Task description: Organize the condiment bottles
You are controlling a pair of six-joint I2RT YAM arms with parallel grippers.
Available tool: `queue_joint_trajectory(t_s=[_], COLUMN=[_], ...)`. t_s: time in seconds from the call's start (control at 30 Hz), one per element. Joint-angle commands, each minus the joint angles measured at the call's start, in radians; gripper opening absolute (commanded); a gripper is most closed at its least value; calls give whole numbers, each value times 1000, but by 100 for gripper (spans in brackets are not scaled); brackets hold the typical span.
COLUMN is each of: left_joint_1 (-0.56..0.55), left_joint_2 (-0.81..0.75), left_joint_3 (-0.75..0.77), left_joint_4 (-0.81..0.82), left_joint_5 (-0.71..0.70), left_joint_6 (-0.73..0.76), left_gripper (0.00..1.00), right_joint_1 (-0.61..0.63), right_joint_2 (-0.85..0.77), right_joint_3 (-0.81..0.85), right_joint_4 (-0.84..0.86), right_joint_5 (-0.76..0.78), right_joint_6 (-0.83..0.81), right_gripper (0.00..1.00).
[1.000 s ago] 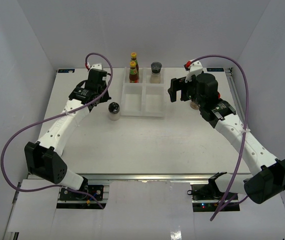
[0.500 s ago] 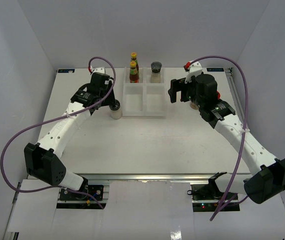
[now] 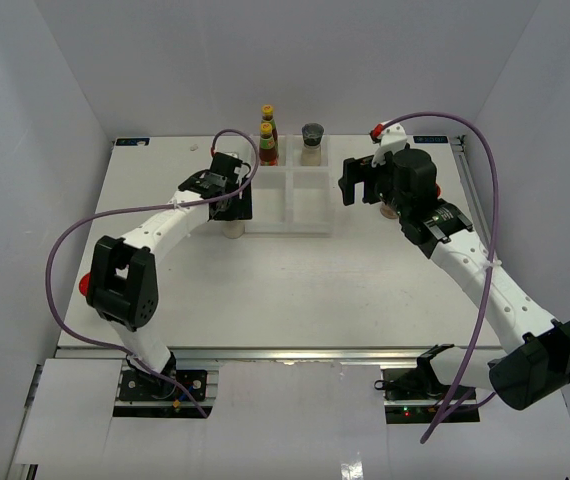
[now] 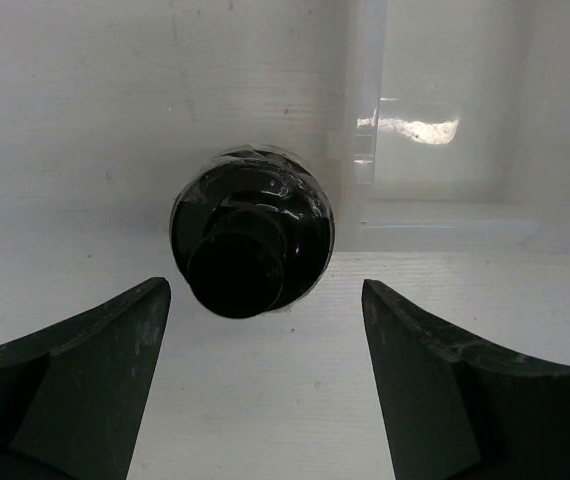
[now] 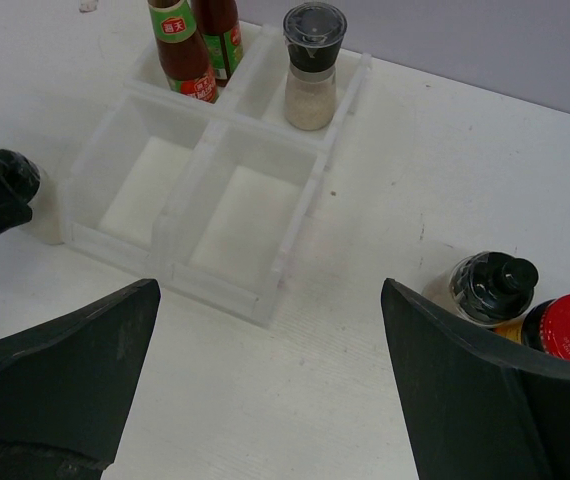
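Black-capped shaker sits on the tabletop just left of the white tray, outside it. My left tool hangs over it, fingers apart, one on each side, not touching. So I reckon this is the grab step. Next I'd drop lower, pinch the body squarely, then lift it over the wall into an empty near compartment. Right tool is spread wide too, holding nothing.

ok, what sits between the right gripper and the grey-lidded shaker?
Right wrist view: the white divided tray's empty near compartment lies between the right gripper and the grey-lidded shaker.
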Motion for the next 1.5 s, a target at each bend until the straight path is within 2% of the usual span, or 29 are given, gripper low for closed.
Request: queue_joint_trajectory(t_s=[0.0, 0.33, 0.63, 0.9, 1.0, 1.03, 1.07, 1.13, 1.17, 1.47], left_joint_1=[8, 50, 68, 68, 70, 70, 70, 70, 70, 70], left_joint_2=[23, 59, 91, 94, 97, 103, 109, 124, 128, 46], left_joint_3=[66, 66, 71, 57, 54, 57, 66, 89, 98, 183], left_joint_4=[35, 49, 52, 21, 38, 35, 28, 5, -6, -119], left_joint_5=[21, 24, 94, 79, 79, 81, 81, 79, 76, -18], left_joint_6=[8, 9, 12, 7, 21, 22, 22, 15, 11, -12], left_gripper=[89, 85, 78, 77, 70, 61, 50, 15, 2, 0], right_joint_1=[3, 3, 3, 3, 3, 3, 3, 4, 4, 3], right_joint_2=[-34, -30, -25, -25, -27, -28, -30, -33, -35, -36], right_joint_3=[-3, -10, -12, -9, -9, -9, -9, -6, -5, -7], right_joint_4=[41, 49, 50, 53, 52, 50, 49, 47, 47, 49], right_joint_5=[29, 34, 40, 41, 42, 43, 44, 48, 50, 46], right_joint_6=[-21, -24, -27, -27, -27, -28, -29, -30, -30, -26], right_gripper=[98, 98, 98, 98, 98, 98, 98, 98, 98, 98])
